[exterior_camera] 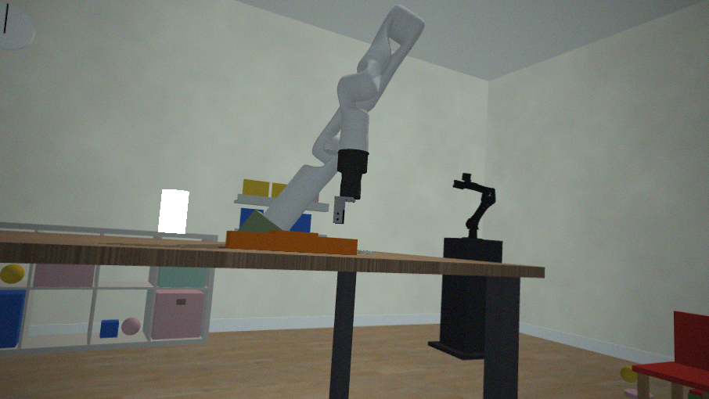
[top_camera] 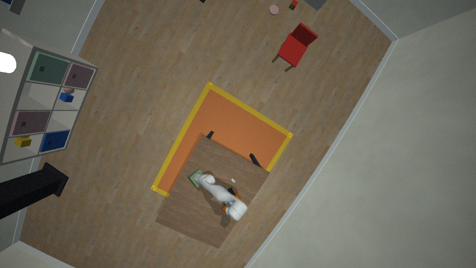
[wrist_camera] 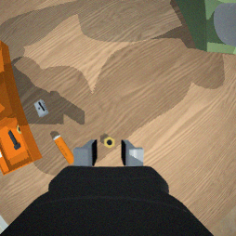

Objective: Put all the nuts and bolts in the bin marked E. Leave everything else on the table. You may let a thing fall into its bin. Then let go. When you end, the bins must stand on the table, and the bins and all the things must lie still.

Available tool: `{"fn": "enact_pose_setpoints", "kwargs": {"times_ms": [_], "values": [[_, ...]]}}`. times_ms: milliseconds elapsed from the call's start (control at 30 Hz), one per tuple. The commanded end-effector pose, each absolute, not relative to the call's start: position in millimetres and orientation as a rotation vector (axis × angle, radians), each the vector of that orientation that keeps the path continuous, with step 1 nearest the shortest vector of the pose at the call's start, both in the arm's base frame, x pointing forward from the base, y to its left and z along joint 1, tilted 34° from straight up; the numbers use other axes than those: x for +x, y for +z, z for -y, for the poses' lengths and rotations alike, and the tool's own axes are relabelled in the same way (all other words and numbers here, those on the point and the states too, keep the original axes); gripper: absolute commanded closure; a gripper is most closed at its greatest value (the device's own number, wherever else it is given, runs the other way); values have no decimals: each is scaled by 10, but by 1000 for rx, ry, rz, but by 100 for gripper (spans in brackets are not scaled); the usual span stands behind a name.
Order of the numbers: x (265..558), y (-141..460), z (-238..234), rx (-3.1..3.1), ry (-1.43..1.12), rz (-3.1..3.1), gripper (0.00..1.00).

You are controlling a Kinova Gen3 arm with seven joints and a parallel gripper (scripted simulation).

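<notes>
In the wrist view my gripper (wrist_camera: pixel 109 149) is open and empty, high above the wooden table. A small yellow nut (wrist_camera: pixel 109 141) lies on the table just beyond and between the fingertips. The orange row of bins (wrist_camera: pixel 11 125) sits at the left edge, and a black bolt (wrist_camera: pixel 14 139) and a small yellow nut (wrist_camera: pixel 19 129) lie inside one compartment. I cannot read a letter on that compartment. In the exterior view the gripper (exterior_camera: pixel 339 216) hangs above the right end of the orange bins (exterior_camera: pixel 291 242).
An orange marker (wrist_camera: pixel 62 148) and a small grey sharpener-like block (wrist_camera: pixel 41 108) lie on the table between the bins and the nut. A green base plate (wrist_camera: pixel 206 25) with the arm's foot is at the top right. A white domino (top_camera: pixel 233 181) lies farther off.
</notes>
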State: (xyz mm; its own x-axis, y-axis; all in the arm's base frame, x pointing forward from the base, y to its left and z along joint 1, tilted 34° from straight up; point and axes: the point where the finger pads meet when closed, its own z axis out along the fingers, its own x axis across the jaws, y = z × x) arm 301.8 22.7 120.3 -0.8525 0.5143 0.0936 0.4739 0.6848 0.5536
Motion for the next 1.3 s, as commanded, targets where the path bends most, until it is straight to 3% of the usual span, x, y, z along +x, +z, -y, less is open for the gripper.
{"fn": "enact_pose_setpoints", "kwargs": {"times_ms": [0, 1267], "values": [[3020, 1205, -223, 829, 896, -2818, 36], [3114, 734, -523, 829, 896, -2818, 36]]}}
